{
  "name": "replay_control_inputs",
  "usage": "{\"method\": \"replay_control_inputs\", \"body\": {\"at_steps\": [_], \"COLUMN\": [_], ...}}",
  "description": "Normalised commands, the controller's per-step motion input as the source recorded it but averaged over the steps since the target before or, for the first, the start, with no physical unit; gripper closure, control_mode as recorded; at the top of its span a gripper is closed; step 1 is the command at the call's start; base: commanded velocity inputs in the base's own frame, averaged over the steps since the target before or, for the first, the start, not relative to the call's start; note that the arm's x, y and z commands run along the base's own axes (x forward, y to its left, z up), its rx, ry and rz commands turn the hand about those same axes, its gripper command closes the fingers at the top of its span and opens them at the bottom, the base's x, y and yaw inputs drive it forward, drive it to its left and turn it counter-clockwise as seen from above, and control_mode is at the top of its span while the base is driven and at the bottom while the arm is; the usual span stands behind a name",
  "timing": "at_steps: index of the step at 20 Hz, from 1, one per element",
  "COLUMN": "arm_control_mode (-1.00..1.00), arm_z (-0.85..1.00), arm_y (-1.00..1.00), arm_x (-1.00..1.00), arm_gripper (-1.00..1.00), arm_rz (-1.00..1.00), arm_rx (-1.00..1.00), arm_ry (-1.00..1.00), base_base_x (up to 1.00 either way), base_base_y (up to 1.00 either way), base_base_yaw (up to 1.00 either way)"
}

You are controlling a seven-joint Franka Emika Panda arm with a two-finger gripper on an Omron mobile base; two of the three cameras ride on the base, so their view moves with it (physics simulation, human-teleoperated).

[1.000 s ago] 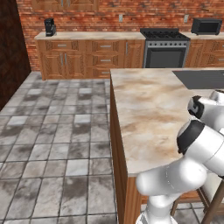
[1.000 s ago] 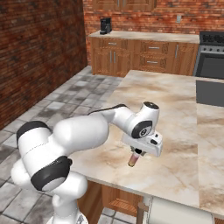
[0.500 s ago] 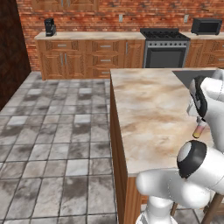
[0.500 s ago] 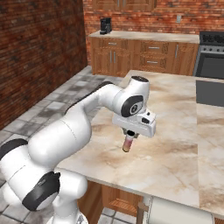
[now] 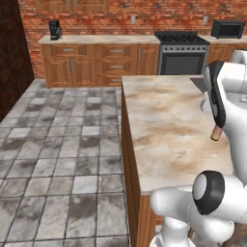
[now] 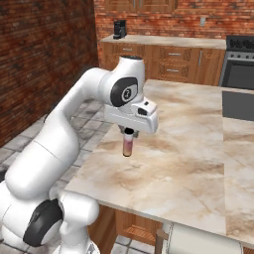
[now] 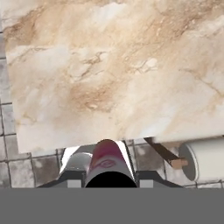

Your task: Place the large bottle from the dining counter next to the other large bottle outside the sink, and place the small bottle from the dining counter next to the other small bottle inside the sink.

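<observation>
Above the dining counter (image 6: 198,149), the arm holds the small bottle (image 6: 128,147) aloft.

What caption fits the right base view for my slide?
Tool shut on the bottle, holding it upright above the dining counter.

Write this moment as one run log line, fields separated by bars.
gripper: shut on small bottle | bottle: lifted, hanging upright above dining counter | phase: carrying
</observation>
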Motion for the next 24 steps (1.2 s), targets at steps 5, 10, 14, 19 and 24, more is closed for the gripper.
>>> {"method": "replay_control_inputs", "body": {"at_steps": [5,10,14,19,24], "arm_control_mode": [-1.00,-1.00,-1.00,-1.00,-1.00], "arm_z": [0.67,0.50,0.08,-0.20,-0.22], "arm_y": [0.28,0.17,0.11,0.24,0.33], "arm_x": [-0.21,-0.22,-0.58,-0.71,-0.65], "arm_gripper": [1.00,1.00,1.00,1.00,1.00], "arm_rz": [0.00,0.00,-0.02,0.00,0.00], "arm_rx": [0.01,0.02,0.06,0.01,0.00], "arm_ry": [0.00,0.00,-0.02,-0.08,-0.09], "base_base_x": [0.00,0.00,0.00,0.00,0.00], "base_base_y": [0.00,0.00,0.00,0.00,0.00], "base_base_yaw": [0.00,0.00,0.00,0.00,0.00]}}
